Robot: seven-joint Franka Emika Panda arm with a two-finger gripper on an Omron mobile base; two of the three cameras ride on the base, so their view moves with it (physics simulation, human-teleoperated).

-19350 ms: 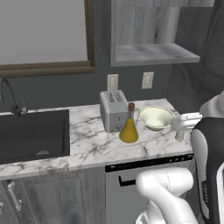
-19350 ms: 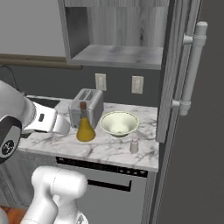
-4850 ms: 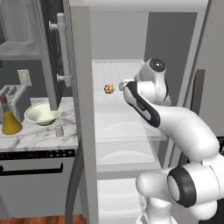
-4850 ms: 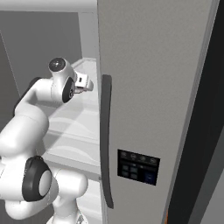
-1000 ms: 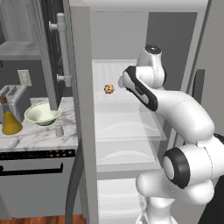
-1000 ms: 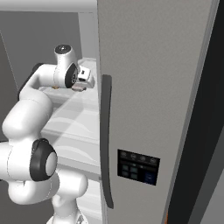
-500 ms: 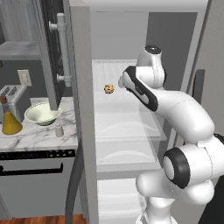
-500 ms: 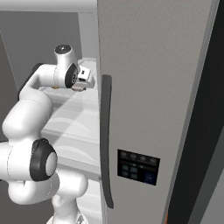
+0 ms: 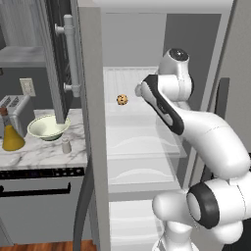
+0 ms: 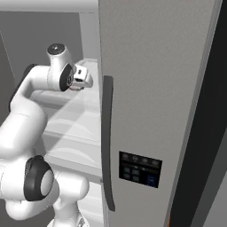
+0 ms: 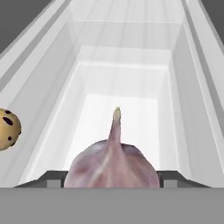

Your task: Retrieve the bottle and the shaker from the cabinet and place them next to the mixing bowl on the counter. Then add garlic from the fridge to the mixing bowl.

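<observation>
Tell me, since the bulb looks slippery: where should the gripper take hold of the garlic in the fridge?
Across the widest part of the garlic, one finger on each flank, coming down steeply from above the fridge shelf. The body is round and broad, while its thin stem offers nothing to pinch. The gripper seems lined up this way.

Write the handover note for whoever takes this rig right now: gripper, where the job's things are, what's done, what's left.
Gripper: inside the open fridge, jaws on either side of the garlic; grip looks closed on it, though contact is not clearly visible.
On the counter: bottle and shaker stand beside the mixing bowl.
Done: bottle and shaker placed.
Left: lift the garlic out, carry it to the bowl, drop it in.
A round, dark-spotted item sits on the fridge shelf; leave it.
</observation>
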